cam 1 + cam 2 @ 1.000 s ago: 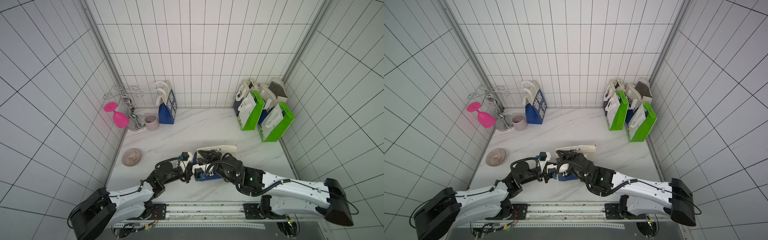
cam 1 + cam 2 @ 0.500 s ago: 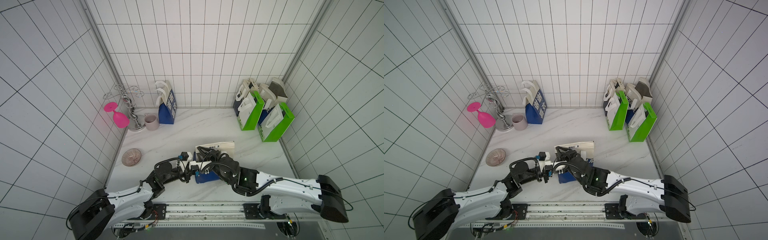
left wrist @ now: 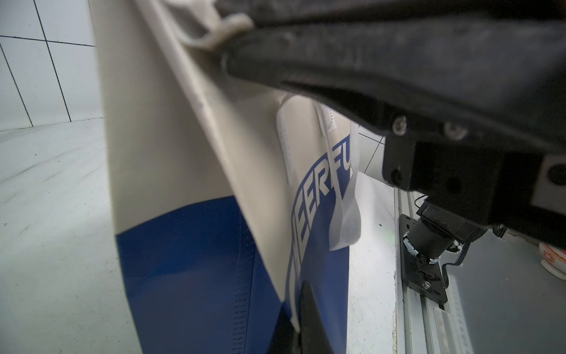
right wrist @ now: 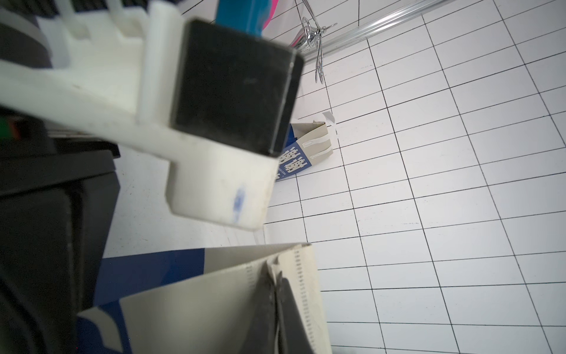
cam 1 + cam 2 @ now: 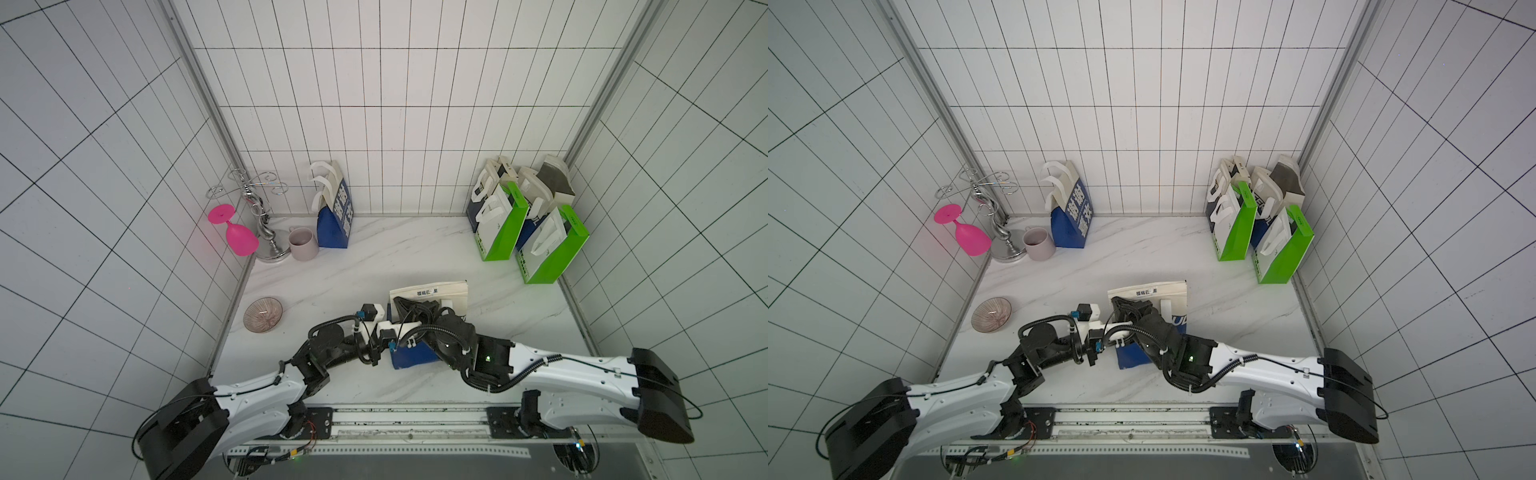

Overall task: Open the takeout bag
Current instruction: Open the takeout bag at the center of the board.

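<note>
White marble table (image 5: 374,257) in a tiled booth. Item: blue-and-cream paper takeout bag (image 5: 440,291), standing near centre, between both arms. Both top views hide the tool tips under the wrists. Right wrist view alone shows the right tool (image 4: 274,306) pinching the bag's cream top edge. Left wrist view alone shows the left tool (image 3: 301,318) pinching its folded side edge. Far right: green paper bags (image 5: 498,232).
</note>
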Controlling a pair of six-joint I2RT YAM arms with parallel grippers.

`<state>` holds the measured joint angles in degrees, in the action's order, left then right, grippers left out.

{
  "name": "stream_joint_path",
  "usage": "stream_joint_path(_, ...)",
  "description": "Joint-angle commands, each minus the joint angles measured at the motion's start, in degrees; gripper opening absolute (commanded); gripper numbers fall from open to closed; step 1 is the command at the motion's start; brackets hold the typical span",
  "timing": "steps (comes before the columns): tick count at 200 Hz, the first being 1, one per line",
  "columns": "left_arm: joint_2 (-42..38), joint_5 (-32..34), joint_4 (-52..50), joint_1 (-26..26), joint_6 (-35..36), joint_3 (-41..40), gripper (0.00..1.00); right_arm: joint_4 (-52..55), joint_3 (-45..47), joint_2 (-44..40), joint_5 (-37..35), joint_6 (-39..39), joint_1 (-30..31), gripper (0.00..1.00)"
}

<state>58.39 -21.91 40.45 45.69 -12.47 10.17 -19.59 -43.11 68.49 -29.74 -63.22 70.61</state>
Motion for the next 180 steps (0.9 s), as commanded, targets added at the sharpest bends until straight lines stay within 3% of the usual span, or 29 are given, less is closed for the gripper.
stream_joint_path(1, -1.2, -1.4, 2.2, 0.4, 0.3, 0.7, 0.0, -1.2, 1.6, 0.2, -2.0, 1.9, 0.1, 0.0)
stream_joint_path(29, -1.2, -1.3, 2.1, 0.5, 0.3, 0.8, 0.0, -8.4, 1.7, 0.8, -4.9, 5.5, 0.1, 0.0)
stream_joint_path(58, -1.1, -1.1, 1.9, 0.5, 0.5, 0.8, 0.0, -8.8, 1.3, 0.8, -6.0, 8.5, 0.1, 0.0)
stream_joint_path(83, -1.3, -1.0, 1.6, 0.5, 0.7, 1.0, 0.0, -3.3, -1.0, 0.7, -7.2, 13.4, 0.0, 0.0)
stream_joint_path(133, -1.8, -0.7, 1.1, 0.5, 0.8, 0.9, 0.0, -2.2, -3.4, 1.0, -13.0, 20.9, 0.1, 0.0)
stream_joint_path(180, -2.1, -0.6, 0.8, 0.5, 0.8, 0.9, 0.0, 3.7, -6.1, 0.1, -11.2, 26.6, 0.0, 0.0)
